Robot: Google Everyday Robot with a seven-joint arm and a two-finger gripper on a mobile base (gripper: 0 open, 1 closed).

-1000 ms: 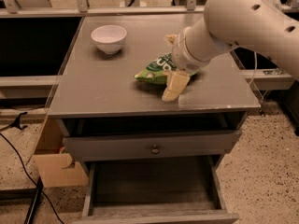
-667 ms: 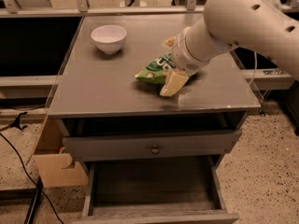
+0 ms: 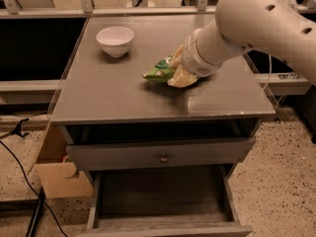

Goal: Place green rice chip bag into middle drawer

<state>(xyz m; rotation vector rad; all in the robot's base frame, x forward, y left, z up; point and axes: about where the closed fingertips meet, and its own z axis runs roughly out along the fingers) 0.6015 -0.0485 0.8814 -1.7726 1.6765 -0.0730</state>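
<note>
And here we have the pale cream claw at the end of the bulky white arm, down low over the gray wooden desk a little right of centre, pressed right up against the crinkly bright-green rice chip bag, and we cannot tell whether the claw has closed on it. The bag lies on the desk top, its left tip poking out toward the round white bowl, well apart at the back left. Below, we see the upper gray drawer with its small round metal knob, and under it the wide gray middle drawer pulled far out.
</note>
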